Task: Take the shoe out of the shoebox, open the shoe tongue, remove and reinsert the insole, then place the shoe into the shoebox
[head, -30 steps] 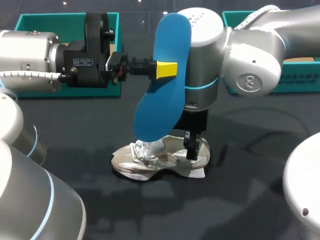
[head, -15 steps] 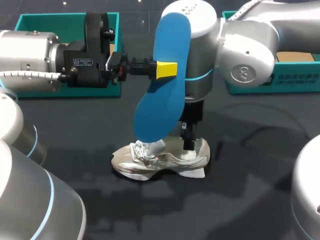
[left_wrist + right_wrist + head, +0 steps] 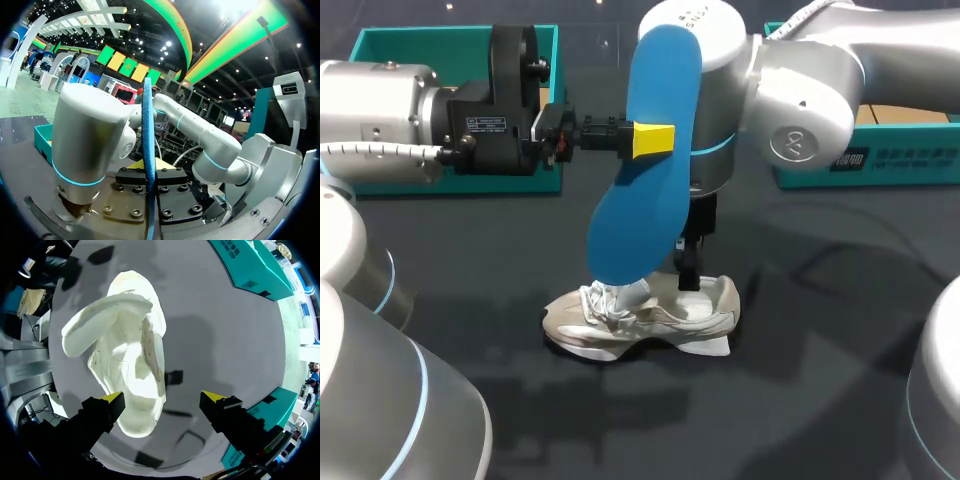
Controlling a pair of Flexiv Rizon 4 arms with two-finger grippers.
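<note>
Left fingers (image 3: 653,140) grip the blue insole (image 3: 638,215), held upright above the shoe (image 3: 650,318). The shoe rests mid-bench (image 3: 800,400), outside the far-left shoebox (image 3: 410,38) and far-right shoebox (image 3: 880,165). Right fingers (image 3: 114,400) are spread open over its heel.

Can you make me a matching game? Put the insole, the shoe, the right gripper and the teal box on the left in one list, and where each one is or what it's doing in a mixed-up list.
Things:
1. insole
2. shoe
3. right gripper
4. left teal box

Places or states:
A. lying on the dark table
B. open, just above the shoe
C. at the back of the table
D. blue, held up on end by the left gripper

Right pairs: 1-D, 2-A, 3-B, 4-C.
</note>
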